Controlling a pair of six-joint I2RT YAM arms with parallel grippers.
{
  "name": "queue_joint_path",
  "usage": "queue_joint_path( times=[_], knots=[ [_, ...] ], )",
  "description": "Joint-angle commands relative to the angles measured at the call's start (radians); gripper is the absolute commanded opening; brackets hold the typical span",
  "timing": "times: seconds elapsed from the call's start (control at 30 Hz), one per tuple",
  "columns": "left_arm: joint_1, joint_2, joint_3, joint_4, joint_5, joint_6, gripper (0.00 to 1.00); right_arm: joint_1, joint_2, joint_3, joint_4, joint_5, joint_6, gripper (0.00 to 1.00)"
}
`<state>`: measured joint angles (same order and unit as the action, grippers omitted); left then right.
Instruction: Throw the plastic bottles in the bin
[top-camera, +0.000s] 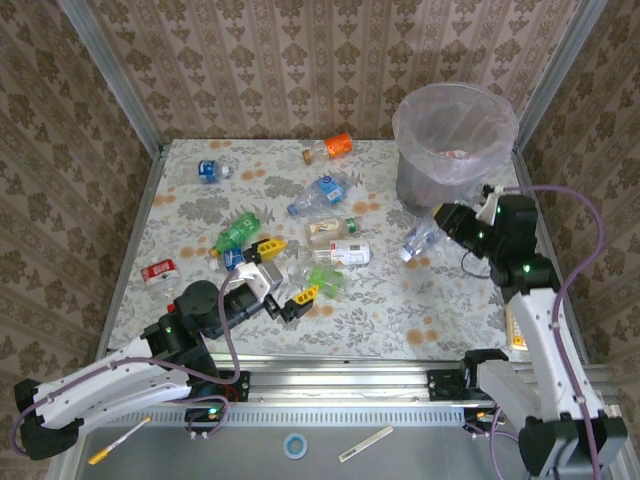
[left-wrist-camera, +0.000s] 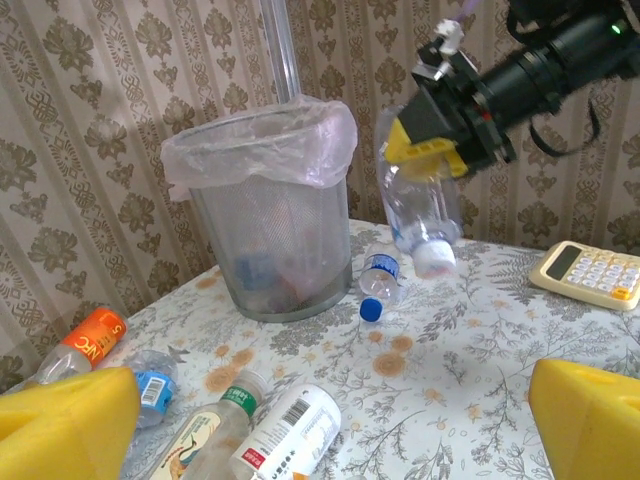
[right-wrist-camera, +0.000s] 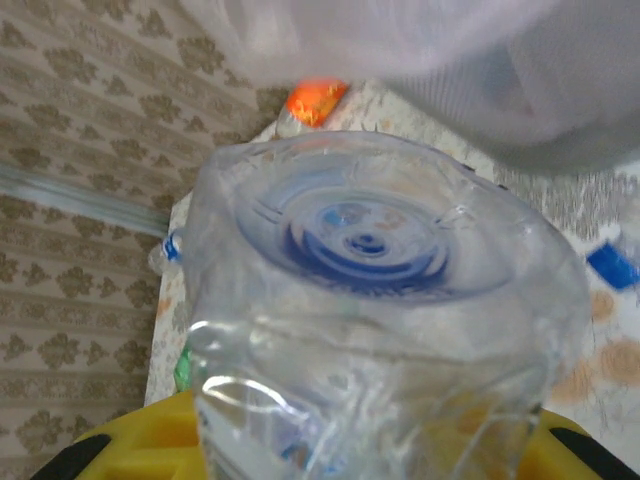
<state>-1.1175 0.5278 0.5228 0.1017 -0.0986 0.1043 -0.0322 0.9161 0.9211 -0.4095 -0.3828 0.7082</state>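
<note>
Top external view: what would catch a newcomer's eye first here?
The right gripper holds a clear bottle cap-down, close beside the bag-lined grey bin at the table's far right. Across the middle and left of the table lie loose bottles, with the open left gripper hovering among them.

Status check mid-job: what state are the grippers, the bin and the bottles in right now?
Bin: upright, bag-lined, open top.
Right gripper: jaws shut on clear bottle.
Clear bottle: lifted, cap down, beside bin.
Left gripper: jaws open, empty.
Other bottles: lying on the table.
</note>
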Motion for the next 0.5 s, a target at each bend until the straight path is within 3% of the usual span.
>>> queue_joint_path(
  times=[0.0, 0.13, 0.2, 0.3, 0.37, 0.47],
  knots=[
    [0.008, -0.01, 0.001, -0.01, 0.002, -0.025, 1.0, -0.076, 0.166, 0.26, 0.081, -0.025, -0.012, 0.32],
    [0.008, -0.011, 0.015, -0.036, 0.005, -0.035, 1.0, -0.143, 0.492, 0.662, 0.049, -0.022, 0.004, 0.49],
    [0.008, -0.019, 0.014, -0.045, 0.0, -0.046, 1.0, -0.158, 0.647, 0.835, -0.042, -0.056, 0.027, 0.66],
    [0.007, -0.039, 0.002, -0.058, -0.005, -0.062, 1.0, -0.167, 0.745, 0.901, -0.06, -0.141, 0.057, 0.91],
    [0.007, -0.05, 0.001, -0.075, -0.005, -0.064, 1.0, -0.173, 0.752, 0.908, -0.115, -0.151, 0.02, 0.99],
    [0.007, -0.057, 0.011, -0.104, -0.002, -0.066, 1.0, -0.188, 0.688, 0.856, -0.162, -0.142, -0.027, 1.0]
  ],
)
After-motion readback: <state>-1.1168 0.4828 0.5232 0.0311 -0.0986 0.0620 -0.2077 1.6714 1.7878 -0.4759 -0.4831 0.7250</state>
